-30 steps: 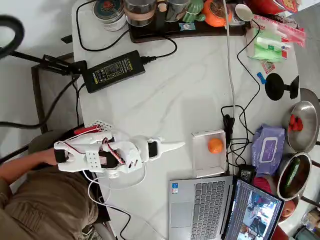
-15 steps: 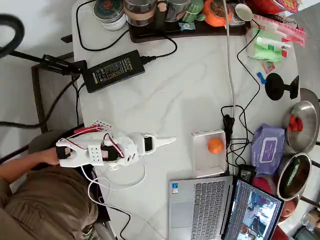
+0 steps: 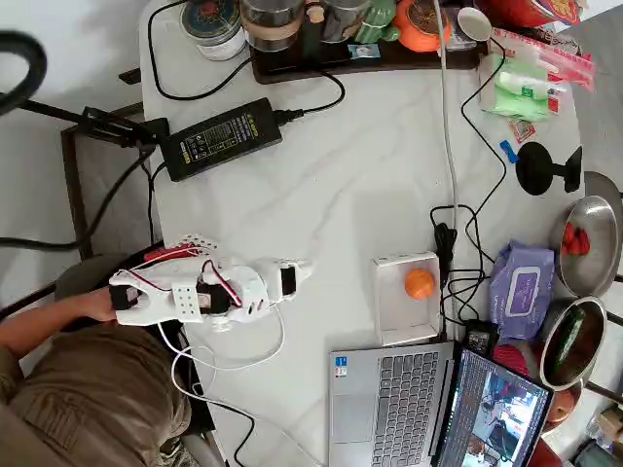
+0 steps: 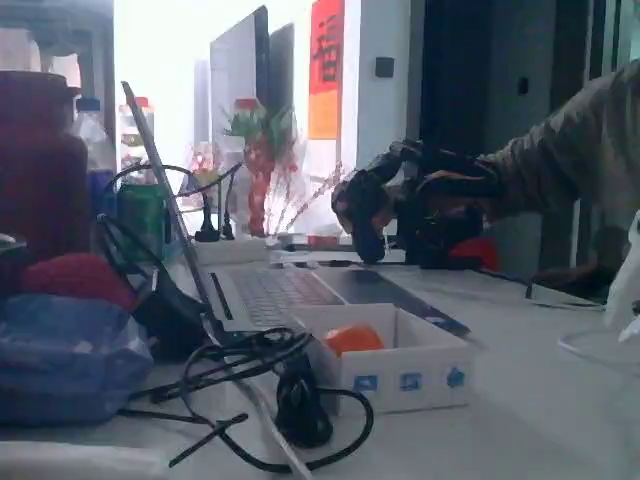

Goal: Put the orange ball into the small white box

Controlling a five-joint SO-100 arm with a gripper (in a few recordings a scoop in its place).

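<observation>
Orange ball [image 3: 420,283] sits inside the small white box [image 3: 394,316], toward its far end as the overhead view shows it, w/ the rim holding it from rolling; in the fixed view we see the ball [image 4: 354,338] low behind the box wall [image 4: 400,378]. We judge the task's drop is done, since nothing grips the ball and it rests on the box floor.

The gripper [image 3: 300,271] lies well apart from the box, its tip pointing toward it across bare marble tabletop [image 3: 360,175]. The white arm [image 3: 195,295] is folded low and compact near the table edge, wires looped over it, the wrist tipped steeply down. The jaws look drawn together to a narrow point and hold nothing, though the overhead pic is too coarse for us to be sure; we can't tell for certain.

Ahead of the jaws and beyond the box: black cables [image 3: 458,263], a purple wipes pack [image 3: 521,290], and a laptop [image 3: 389,404] just beside the box.
</observation>
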